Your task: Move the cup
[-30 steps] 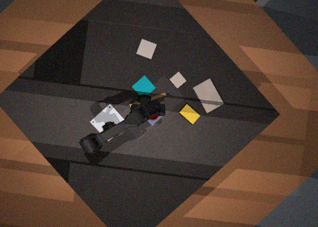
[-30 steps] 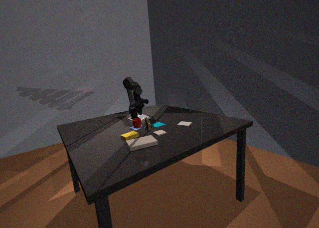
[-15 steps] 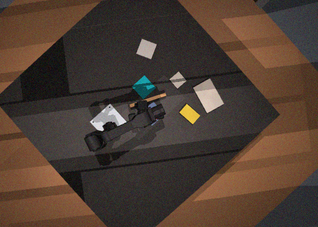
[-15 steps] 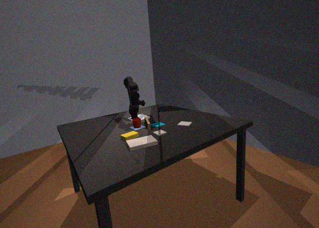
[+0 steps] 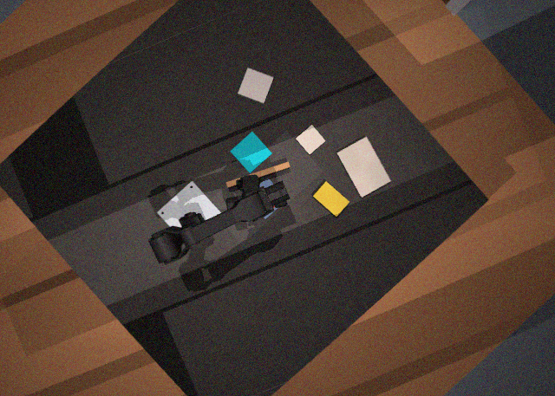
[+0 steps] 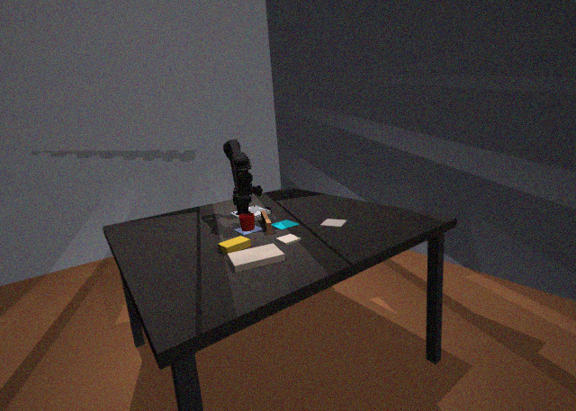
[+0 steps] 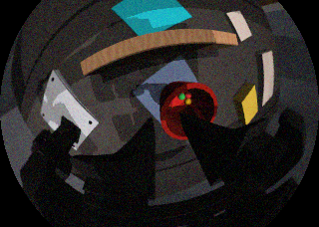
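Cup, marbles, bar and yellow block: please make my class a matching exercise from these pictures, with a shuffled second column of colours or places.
1. Cup
2. Marbles
3. Bar
4. Yellow block

A. Between the cyan pad and the blue pad
B. Beside the large pale block
C. Red
D. Inside the cup

Pairs: 1-C, 2-D, 3-A, 4-B

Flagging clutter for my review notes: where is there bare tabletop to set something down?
Bare: between the far pale square and the cyan pad. Crowded: around the red cup, by the wooden bar.
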`<state>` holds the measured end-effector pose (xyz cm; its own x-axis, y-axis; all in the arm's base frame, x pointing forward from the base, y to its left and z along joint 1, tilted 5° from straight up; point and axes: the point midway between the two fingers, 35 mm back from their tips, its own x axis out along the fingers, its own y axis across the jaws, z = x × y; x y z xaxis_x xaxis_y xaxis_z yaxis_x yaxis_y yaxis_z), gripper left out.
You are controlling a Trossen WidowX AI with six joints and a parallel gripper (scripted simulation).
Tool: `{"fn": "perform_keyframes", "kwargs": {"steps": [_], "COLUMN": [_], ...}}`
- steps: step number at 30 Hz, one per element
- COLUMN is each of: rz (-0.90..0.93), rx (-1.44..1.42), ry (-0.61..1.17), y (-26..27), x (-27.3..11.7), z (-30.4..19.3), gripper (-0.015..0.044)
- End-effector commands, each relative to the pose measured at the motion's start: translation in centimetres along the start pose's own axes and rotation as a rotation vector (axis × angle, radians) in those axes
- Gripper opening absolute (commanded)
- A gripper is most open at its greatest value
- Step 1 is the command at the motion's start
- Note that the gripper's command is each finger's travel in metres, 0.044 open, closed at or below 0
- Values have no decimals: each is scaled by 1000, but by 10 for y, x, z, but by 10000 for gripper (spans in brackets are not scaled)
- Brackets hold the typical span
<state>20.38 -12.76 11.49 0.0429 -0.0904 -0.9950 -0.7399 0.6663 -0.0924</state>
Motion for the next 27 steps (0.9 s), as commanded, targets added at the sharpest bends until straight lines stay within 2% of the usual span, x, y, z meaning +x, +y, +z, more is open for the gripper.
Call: {"fn": "perform_keyframes", "kwargs": {"steps": [1,24,27], "rz": [6,6,4], "rx": [-4,-4,0], "ry": [5,5,2], "y": [1,3,2], "x": [8,38,36], "z": [-1,-1,0], "gripper": [148,148,69]}}
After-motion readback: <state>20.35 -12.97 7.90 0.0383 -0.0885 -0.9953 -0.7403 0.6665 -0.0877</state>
